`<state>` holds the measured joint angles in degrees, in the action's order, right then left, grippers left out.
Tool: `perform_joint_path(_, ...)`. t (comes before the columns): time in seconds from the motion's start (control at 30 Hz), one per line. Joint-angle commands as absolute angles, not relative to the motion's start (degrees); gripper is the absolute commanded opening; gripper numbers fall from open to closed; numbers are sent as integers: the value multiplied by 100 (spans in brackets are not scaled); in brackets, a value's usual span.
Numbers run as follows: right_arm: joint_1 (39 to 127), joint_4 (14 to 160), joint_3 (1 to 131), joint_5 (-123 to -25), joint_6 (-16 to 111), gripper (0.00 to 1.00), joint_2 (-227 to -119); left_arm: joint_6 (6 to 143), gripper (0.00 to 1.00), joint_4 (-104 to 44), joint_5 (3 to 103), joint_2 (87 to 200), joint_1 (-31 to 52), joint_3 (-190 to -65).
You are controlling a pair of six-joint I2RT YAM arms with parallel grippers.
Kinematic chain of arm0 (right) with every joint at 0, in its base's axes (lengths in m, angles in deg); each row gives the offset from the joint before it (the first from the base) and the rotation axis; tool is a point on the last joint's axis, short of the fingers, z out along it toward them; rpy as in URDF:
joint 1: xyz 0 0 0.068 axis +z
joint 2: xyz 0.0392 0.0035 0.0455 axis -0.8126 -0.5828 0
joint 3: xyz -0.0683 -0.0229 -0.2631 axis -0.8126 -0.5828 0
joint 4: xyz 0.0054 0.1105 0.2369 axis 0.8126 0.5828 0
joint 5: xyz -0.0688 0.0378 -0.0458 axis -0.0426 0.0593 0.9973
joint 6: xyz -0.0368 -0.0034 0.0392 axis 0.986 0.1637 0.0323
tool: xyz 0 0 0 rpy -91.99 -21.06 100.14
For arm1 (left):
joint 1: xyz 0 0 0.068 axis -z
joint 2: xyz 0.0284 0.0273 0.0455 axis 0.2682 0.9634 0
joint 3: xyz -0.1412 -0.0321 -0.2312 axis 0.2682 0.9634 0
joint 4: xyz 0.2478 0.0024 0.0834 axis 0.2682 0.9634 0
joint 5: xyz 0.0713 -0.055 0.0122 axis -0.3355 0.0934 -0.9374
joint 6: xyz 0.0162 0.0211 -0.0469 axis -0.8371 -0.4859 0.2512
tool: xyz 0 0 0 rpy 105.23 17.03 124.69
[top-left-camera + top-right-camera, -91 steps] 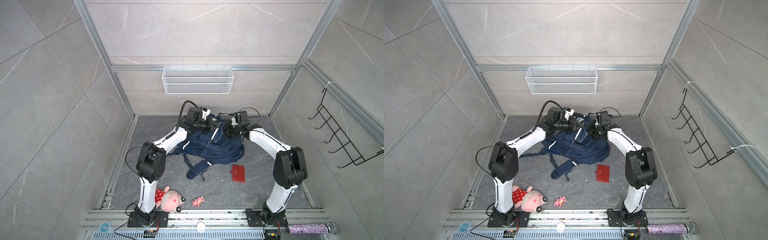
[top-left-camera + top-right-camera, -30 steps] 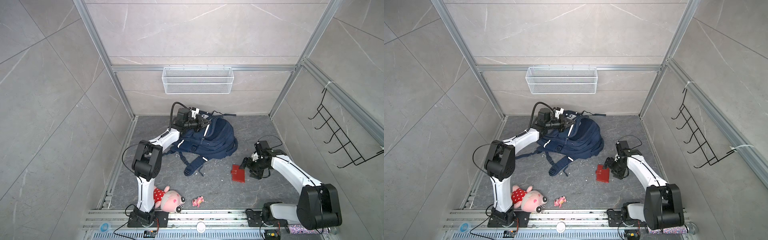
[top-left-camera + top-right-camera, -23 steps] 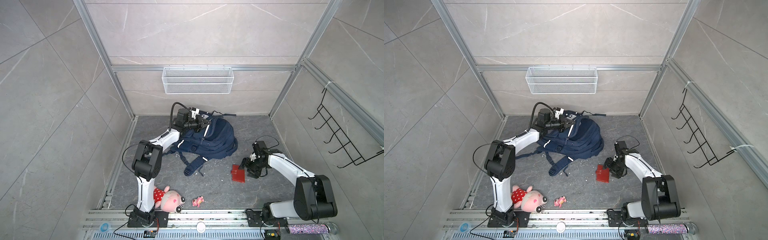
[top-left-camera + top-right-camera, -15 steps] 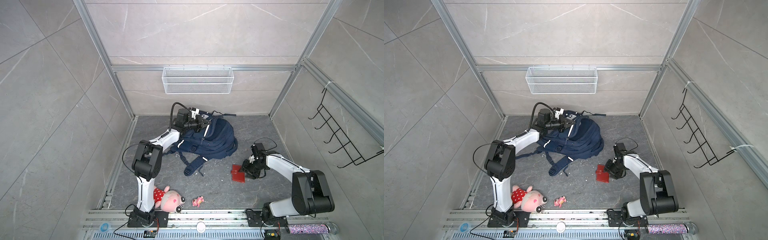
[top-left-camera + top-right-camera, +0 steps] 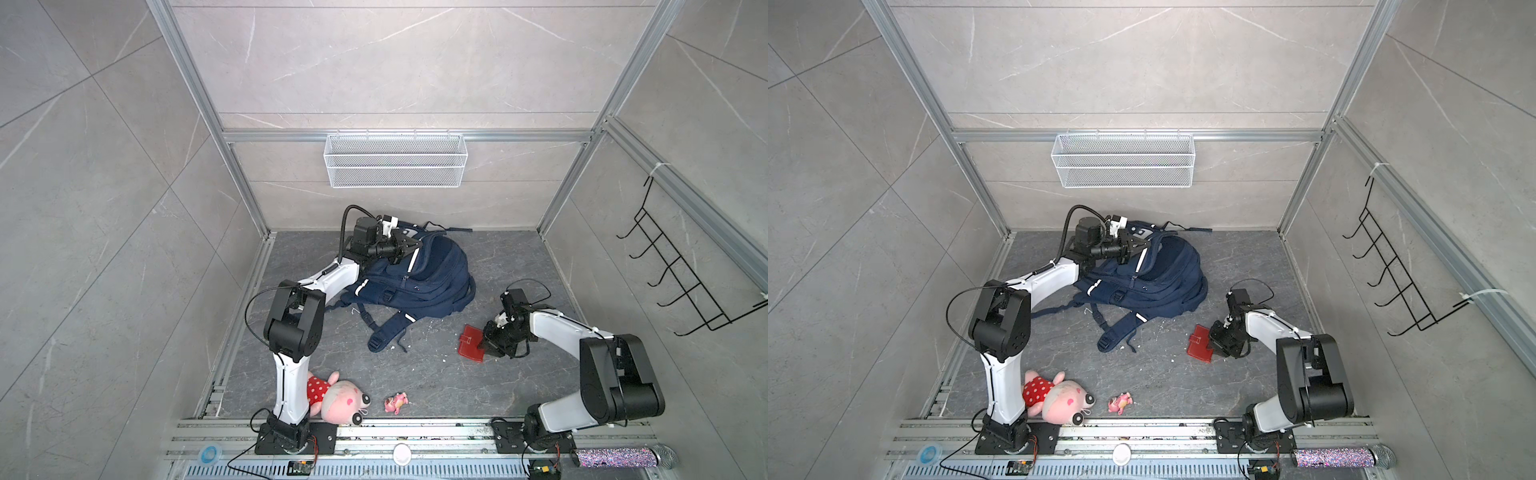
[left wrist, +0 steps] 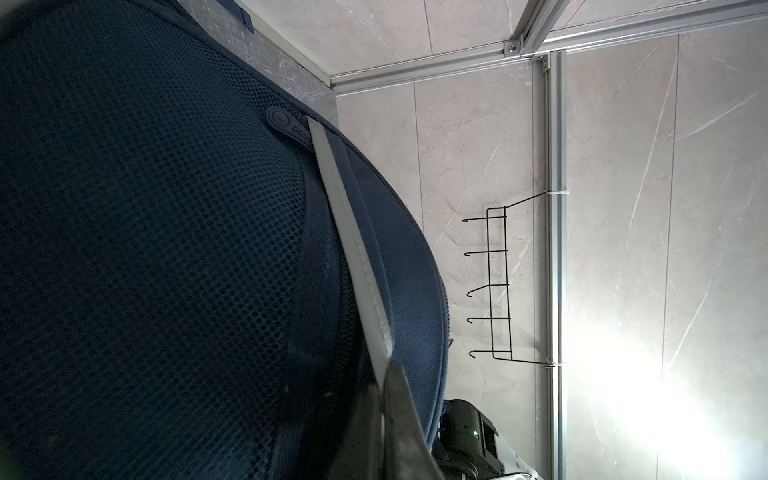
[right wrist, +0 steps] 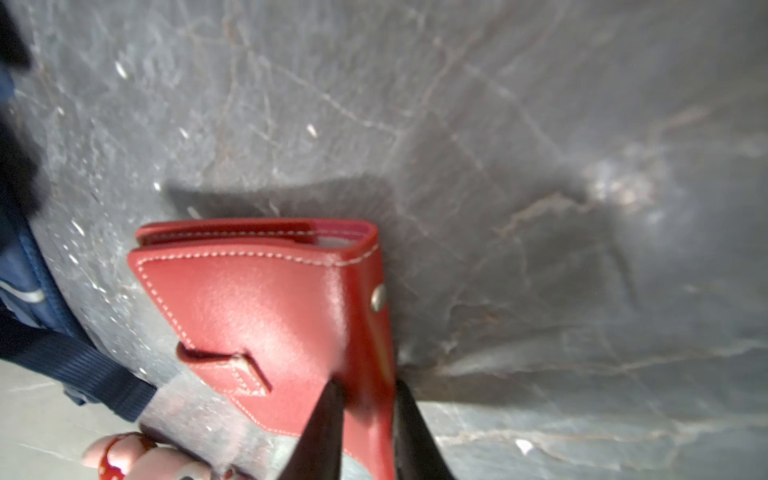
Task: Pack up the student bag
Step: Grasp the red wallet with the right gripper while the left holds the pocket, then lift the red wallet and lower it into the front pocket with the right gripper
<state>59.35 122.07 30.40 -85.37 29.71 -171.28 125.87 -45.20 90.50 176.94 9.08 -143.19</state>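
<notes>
Two hands are closed, each on something. At the back of the grey tabletop (image 5: 436, 374) lies the student bag (image 5: 432, 286), navy, its straps trailing forward; the left hand (image 5: 409, 246) pinches its raised top edge. To the bag's right and nearer the front, apart from it, the right hand (image 7: 365, 386) clamps one edge of a red wallet (image 7: 257, 299) resting on the tabletop.
</notes>
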Motion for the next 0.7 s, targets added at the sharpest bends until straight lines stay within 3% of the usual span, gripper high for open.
perform_joint_path(0.0,5936,12142,2841,-8271,3015,12,-17247,12679,0,-5193,9146,17338,861,-14350)
perform_joint_path(0.1,5936,12101,2809,-8318,3079,0,-17125,12677,0,-5211,9114,17320,861,-14292)
perform_joint_path(0.4,5947,12160,2975,-8537,3468,0,-16122,12649,0,-5218,9130,17320,854,-14364)
perform_joint_path(0.67,5965,12485,3971,-8637,3088,0,-15166,12594,0,-5224,9308,17302,830,-14476)
